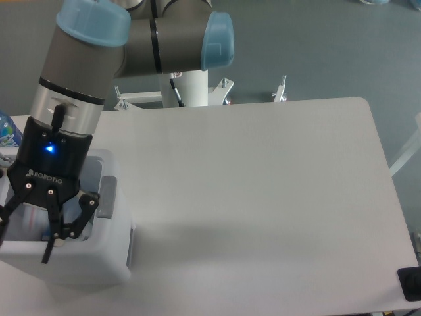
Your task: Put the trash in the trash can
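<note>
At the far left edge we see a sliver of an upright bottle (5, 130) with a blue label, standing on the bench (263, 191) just behind the trash can (99, 260). The trash can is the white bin with rounded corners at the bench's front left corner, and a grey handle piece (107, 195) sits on its right-hand wall.

Directly over the bin's opening hangs the gripper (29, 237), black, with a blue light glowing on its body. Its fingers (52, 240) are spread apart and point down into the bin, and we see nothing held between them. One finger on the right reaches close to the grey handle piece, though we cannot tell whether it touches.

Inside the bin, between the spread fingers, we make out a pale patch with a faint pink and blue tint. It is too blurred and too hidden by the gripper for us to say whether it is the crushed bottle or the crumpled wrapper, so we cannot tell exactly how the trash lies; none of it shows on the bench.

Above the gripper rises the grey arm (125, 49) with light blue caps, leading back to its white base post (191, 89) behind the bench. To the right the white bench surface stretches to its rounded far corner. At the lower right edge a small dark object (409, 283) peeks in.
</note>
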Motion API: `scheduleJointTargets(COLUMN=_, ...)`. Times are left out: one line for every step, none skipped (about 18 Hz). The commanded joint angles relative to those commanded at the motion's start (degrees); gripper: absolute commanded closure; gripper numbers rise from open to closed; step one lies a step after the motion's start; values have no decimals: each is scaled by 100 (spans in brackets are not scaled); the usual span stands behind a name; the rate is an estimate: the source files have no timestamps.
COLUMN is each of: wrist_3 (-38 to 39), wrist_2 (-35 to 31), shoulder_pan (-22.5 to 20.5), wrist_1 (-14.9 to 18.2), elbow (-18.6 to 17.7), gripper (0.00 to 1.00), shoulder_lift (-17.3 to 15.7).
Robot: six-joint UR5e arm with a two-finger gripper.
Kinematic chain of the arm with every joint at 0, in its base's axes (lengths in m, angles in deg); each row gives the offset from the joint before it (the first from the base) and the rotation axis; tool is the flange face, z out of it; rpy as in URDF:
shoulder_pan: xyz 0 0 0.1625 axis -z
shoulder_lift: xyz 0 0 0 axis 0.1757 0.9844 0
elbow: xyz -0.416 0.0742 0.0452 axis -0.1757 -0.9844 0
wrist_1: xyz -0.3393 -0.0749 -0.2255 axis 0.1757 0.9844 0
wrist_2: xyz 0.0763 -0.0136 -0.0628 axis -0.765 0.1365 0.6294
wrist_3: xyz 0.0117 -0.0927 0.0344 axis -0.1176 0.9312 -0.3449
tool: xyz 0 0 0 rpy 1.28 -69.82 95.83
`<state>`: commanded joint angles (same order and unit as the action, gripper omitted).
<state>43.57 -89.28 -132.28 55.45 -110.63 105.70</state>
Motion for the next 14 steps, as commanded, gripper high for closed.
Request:
scheduleJointTargets(wrist_3=-9, wrist_2=0, shoulder_pan=-26, wrist_1=0, elbow=0, gripper=0, shoulder_lift=-9)
scheduleJointTargets(wrist_3=-35, wrist_2=-9, shoulder_pan=-61, wrist_1=0, elbow=9, gripper=0, shoulder_lift=-44)
scheduleJointTargets(wrist_3=-87, wrist_2=0, shoulder_pan=-201, wrist_1=0, elbow=17, gripper=0, shoulder_lift=-61)
scheduleJointTargets(wrist_3=-140, wrist_2=0, shoulder_pan=-350, wrist_1=9, elbow=35, gripper=0, shoulder_lift=-114)
scheduleJointTargets(wrist_3=-184, wrist_2=-17, shoulder_pan=-439, wrist_1=9, elbow=44, gripper=0, shoulder_lift=-140)
scheduleJointTargets(wrist_3=-315, wrist_2=-35, shoulder_pan=-518, wrist_1=26, elbow=35, gripper=0, shoulder_lift=-210)
scheduleJointTargets(wrist_3=-551, wrist_2=-139, shoulder_pan=-684, wrist_1=52, elbow=0, gripper=0, shoulder_lift=-298)
scheduleJointTargets(wrist_3=-832, wrist_2=-419, shoulder_pan=-790, wrist_1=61, elbow=-17, gripper=0, shoulder_lift=-342)
scheduleJointTargets(wrist_3=-1096, wrist_2=-822, shoulder_pan=-843, wrist_1=70, elbow=-18, gripper=0, shoulder_lift=-369)
scheduleJointTargets(wrist_3=-1290, wrist_2=-1235, shoulder_pan=-931, wrist_1=70, elbow=-18, gripper=0, shoulder_lift=-430)
scheduleJointTargets(wrist_3=-1431, wrist_2=-1570, shoulder_pan=-1027, wrist_1=79, elbow=-26, gripper=0, shoulder_lift=-466)
scheduleJointTargets(wrist_3=-1589, wrist_2=-1825, shoulder_pan=-1081, wrist_1=123, elbow=-18, gripper=0, shoulder_lift=-475)
scheduleJointTargets(wrist_3=-1852, wrist_2=-2063, shoulder_pan=-1116, wrist_1=262, elbow=-18, gripper=0, shoulder_lift=-483)
scheduleJointTargets(wrist_3=-2220, wrist_2=-2309, shoulder_pan=-1212, wrist_1=490, elbow=-26, gripper=0, shoulder_lift=-544)
